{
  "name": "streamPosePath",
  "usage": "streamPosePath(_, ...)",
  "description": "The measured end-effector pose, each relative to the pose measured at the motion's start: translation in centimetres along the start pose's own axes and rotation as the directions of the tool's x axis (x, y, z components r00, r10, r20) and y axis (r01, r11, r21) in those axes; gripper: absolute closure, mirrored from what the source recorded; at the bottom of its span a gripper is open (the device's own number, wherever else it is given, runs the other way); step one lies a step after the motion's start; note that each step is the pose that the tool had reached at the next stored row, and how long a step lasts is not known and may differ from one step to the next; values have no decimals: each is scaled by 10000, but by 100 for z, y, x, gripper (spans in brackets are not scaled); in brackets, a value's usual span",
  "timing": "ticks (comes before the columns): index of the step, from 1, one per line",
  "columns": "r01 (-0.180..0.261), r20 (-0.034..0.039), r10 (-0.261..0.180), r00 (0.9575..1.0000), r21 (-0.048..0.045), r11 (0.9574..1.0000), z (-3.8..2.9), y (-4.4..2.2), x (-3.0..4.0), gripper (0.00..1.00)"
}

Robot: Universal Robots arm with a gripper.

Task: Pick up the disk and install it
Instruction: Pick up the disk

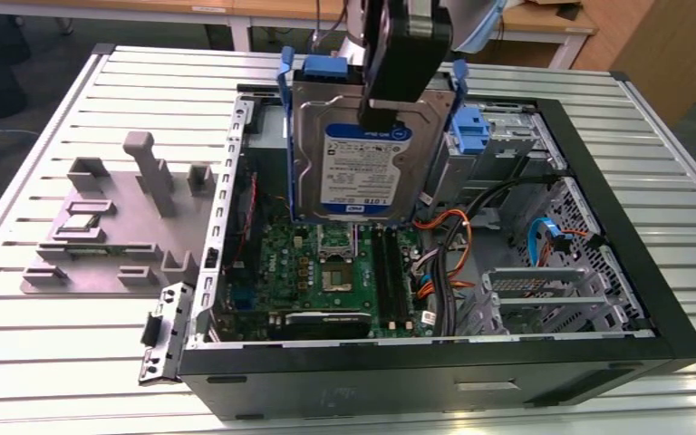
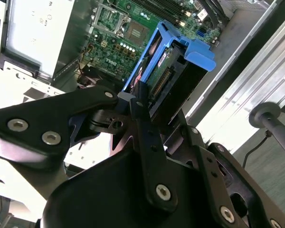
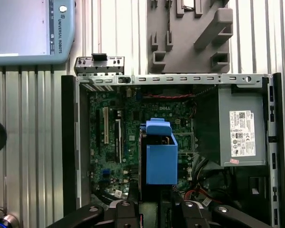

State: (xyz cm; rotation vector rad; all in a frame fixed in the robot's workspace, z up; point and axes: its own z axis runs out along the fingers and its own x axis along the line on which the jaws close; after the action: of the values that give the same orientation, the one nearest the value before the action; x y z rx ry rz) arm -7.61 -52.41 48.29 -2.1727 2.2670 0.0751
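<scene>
The disk [image 1: 351, 163], a silver hard drive with a blue-and-white label in a blue plastic carrier, hangs upright above the open computer case [image 1: 638, 272]. It is over the motherboard [image 1: 330, 272], clear of it. My black gripper [image 1: 387, 111] comes down from above and is shut on the disk's upper edge. In the second wrist view, the gripper [image 2: 149, 107] clamps the disk [image 2: 173, 64] by its near end. The first wrist view looks down the disk's blue carrier [image 3: 160, 159], with the gripper [image 3: 154, 205] at the bottom edge of the picture.
A grey power-supply box [image 3: 237, 130] fills one corner of the case. Another blue bracket [image 1: 475, 134] sits in the drive bay beside the held disk. An empty metal drive cage [image 1: 542, 297] and orange cables [image 1: 451, 245] lie inside. A grey holder fixture [image 1: 119, 222] stands on the slatted table.
</scene>
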Motion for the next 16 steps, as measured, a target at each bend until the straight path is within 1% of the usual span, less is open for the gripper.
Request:
streamPosePath(4, -4, 1, 4, 10000, 1, 10000, 12, -11, 26, 65)
streamPosePath(7, -5, 0, 5, 10000, 1, 10000, 17, -44, 27, 65)
streamPosePath(11, -5, -6, 5, 10000, 0, 10000, 19, -124, 24, 65)
streamPosePath(16, -6, -17, 6, 10000, 1, 10000, 20, -253, 19, 65)
